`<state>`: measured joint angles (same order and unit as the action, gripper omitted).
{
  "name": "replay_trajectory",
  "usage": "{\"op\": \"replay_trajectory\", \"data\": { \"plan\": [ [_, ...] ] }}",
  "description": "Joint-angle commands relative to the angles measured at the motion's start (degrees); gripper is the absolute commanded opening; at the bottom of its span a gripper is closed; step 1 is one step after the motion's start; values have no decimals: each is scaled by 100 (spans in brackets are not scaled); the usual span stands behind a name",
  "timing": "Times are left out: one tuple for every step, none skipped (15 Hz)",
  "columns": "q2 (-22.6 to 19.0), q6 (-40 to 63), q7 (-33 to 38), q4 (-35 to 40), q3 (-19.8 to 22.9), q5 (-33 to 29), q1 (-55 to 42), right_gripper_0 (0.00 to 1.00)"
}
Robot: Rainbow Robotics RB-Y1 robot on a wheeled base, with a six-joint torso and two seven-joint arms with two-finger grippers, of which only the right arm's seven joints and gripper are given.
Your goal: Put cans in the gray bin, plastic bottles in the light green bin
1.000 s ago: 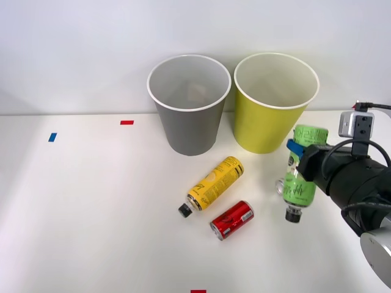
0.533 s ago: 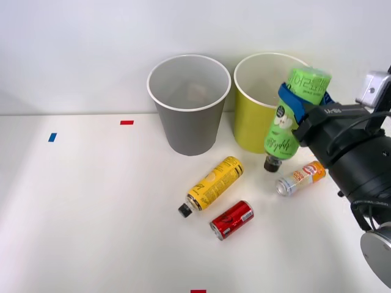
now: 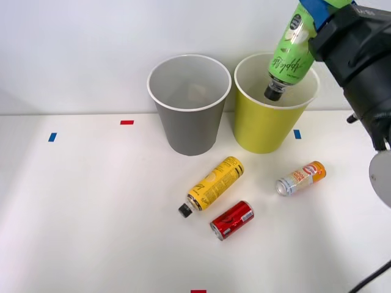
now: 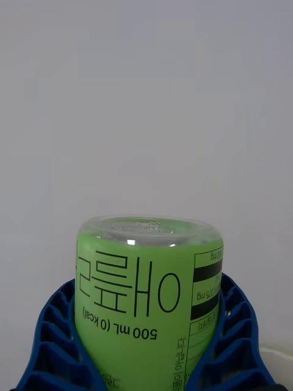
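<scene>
Green bottle (image 3: 292,54) base cut off; gray bin (image 3: 188,122) contents perhaps paper.

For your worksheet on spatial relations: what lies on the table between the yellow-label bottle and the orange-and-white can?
In the front view, the stretch of table between the yellow-label bottle and the orange-and-white can is bare; the red can lies nearer the camera, off that line.

The green-labelled bottle (image 3: 292,54) hangs cap-down and tilted over the open light green bin (image 3: 269,128), which stands just beside the gray bin (image 3: 189,125), while the yellow-labelled bottle (image 3: 214,184), the red can (image 3: 233,220) and the orange-and-white can (image 3: 300,177) lie on their sides before them.
</scene>
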<state>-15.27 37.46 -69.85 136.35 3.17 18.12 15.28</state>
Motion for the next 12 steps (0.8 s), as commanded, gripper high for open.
{"op": "replay_trajectory", "data": {
  "plan": [
    [103, -327, -73, -1173, 131, -98, 854, 0],
    [130, -327, -82, -1480, 166, -160, 1100, 0],
    [182, -388, -90, -1884, 210, -230, 1381, 0],
    [200, -494, -99, -2183, 245, -274, 1566, 0],
    [209, -617, -108, -2482, 263, -336, 1706, 0],
    [209, -801, -108, -2851, 272, -406, 1865, 0],
    [200, -942, -108, -3115, 281, -459, 1961, 0],
    [174, -1091, -117, -3343, 281, -511, 2014, 0],
    [130, -1250, -134, -3598, 298, -590, 2075, 0],
    [77, -1337, -143, -3774, 298, -643, 2119, 0],
    [33, -1417, -161, -3906, 298, -696, 2155, 0],
    [-2, -1425, -178, -3924, 298, -757, 2146, 0]
  ]
}}
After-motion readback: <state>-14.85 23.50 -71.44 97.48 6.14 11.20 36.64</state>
